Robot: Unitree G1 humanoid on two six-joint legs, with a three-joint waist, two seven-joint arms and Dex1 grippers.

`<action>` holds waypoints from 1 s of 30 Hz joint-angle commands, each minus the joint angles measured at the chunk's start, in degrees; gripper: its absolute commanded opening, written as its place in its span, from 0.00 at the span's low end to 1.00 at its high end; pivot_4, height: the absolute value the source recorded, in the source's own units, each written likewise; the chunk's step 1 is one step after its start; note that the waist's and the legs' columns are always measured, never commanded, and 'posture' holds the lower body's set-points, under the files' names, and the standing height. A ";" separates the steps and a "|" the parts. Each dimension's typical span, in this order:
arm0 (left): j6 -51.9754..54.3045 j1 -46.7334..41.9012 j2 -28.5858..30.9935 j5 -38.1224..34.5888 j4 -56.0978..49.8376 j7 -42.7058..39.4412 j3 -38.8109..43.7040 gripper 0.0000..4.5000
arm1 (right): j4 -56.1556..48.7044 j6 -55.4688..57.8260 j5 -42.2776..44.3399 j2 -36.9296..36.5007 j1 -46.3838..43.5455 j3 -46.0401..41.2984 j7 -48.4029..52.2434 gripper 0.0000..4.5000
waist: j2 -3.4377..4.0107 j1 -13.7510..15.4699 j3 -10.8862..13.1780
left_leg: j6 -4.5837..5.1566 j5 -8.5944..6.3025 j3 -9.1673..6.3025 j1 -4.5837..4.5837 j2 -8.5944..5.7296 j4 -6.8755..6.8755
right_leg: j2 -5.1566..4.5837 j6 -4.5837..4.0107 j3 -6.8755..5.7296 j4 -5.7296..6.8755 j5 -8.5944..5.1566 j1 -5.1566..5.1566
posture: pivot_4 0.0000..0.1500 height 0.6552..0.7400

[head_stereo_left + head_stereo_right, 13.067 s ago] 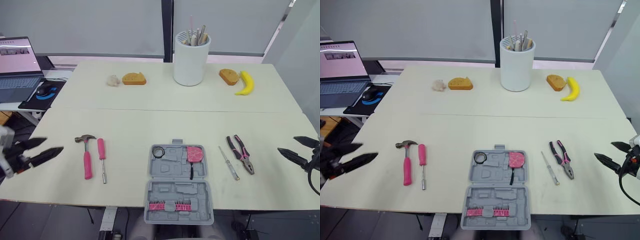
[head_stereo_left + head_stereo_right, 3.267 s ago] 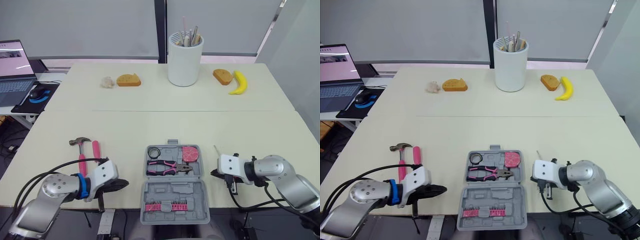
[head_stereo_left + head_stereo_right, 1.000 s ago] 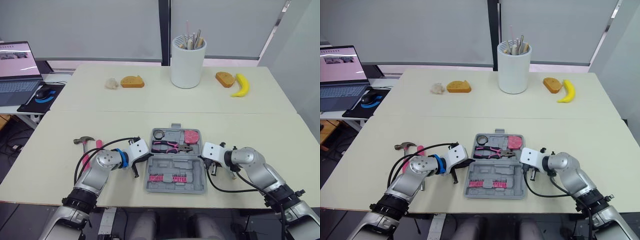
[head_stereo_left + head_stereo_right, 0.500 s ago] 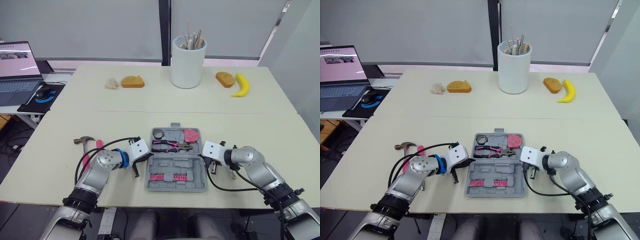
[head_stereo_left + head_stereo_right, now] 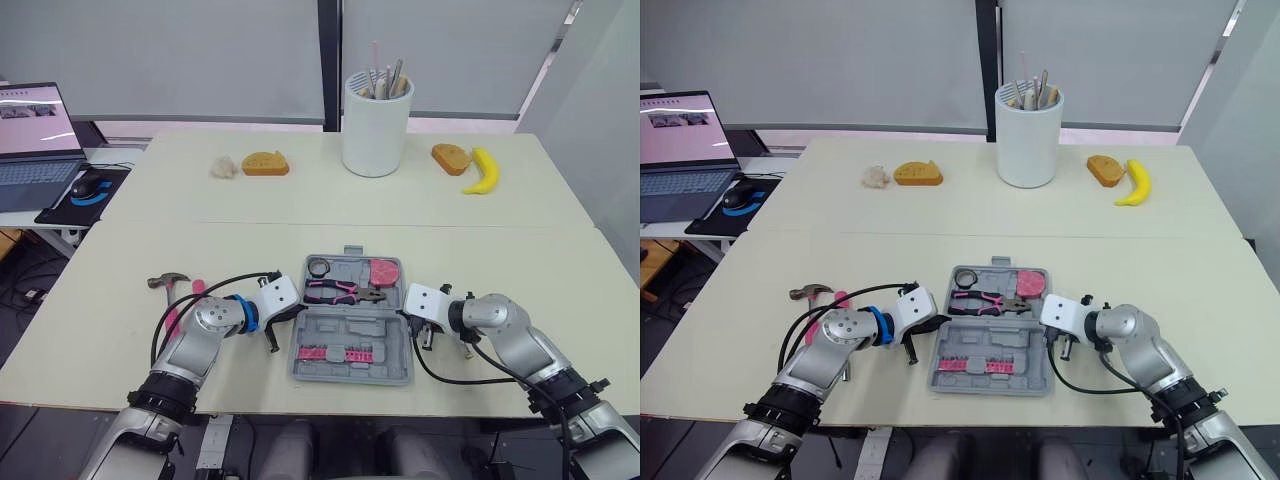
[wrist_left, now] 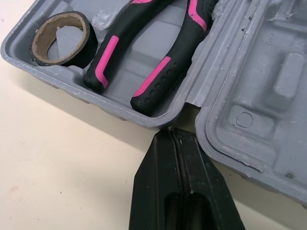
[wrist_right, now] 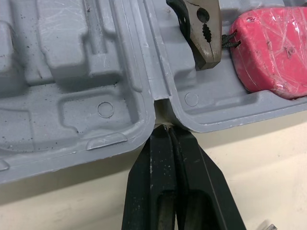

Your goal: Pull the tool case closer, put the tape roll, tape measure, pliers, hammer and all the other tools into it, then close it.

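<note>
left of the left claw, hammer (image 5: 166, 281): lies on the table (image 5: 300, 230) with a pink-handled driver (image 5: 196, 288) beside it, both well apart from the case and not yet packed.
left claw (image 6: 170, 134): clenched on nothing, fingers pressed together, tips set at the hinge notch on the case's left edge; it has held there for the last second.
tape roll (image 6: 85, 53): in the far tray, in the corner just past the left claw's tips.
pliers (image 6: 165, 67): now inside the far tray, between the two claws; earlier they lay on the table out past the right claw.
tool case (image 5: 352, 325): open flat between the claws, barely moved over the last second.
tape measure (image 7: 268, 52): pink, in the far tray, just past the right claw's tips.
right claw (image 7: 165, 128): clenched and empty, tips at the opposite hinge notch.
meaning: three tools are stowed; at least the hammer and driver remain, so closing now looks premature.
</note>
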 commanded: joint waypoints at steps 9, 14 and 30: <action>-1.97 0.72 2.86 -3.80 -2.03 -0.65 4.73 0.00 | -5.32 -2.26 2.20 -3.38 2.86 -4.87 -0.40 0.01 | 0.00 -0.01 0.02 | 0.00 0.00 0.00 -0.09 0.00 0.00 | 0.00 0.00 0.01 -0.01 0.00 -0.09 | 1.00 1.00; -1.18 3.48 8.61 -9.38 -6.07 -5.58 10.07 0.04 | -6.93 -3.64 4.95 -7.49 3.64 -10.31 0.18 0.00 | 0.02 -0.28 0.04 | 0.00 0.00 0.00 -0.09 0.05 -0.03 | 0.00 -0.01 0.02 -0.01 -0.01 -0.13 | 1.00 1.00; 15.18 19.46 37.65 -31.75 7.36 -26.01 48.65 1.00 | -17.63 20.78 37.59 -27.11 18.24 -47.51 18.41 0.69 | 0.05 -0.30 0.36 | 0.02 -0.03 0.10 -0.16 0.14 -0.25 | -0.09 -0.23 0.01 -0.08 -0.14 -0.29 | 1.00 1.00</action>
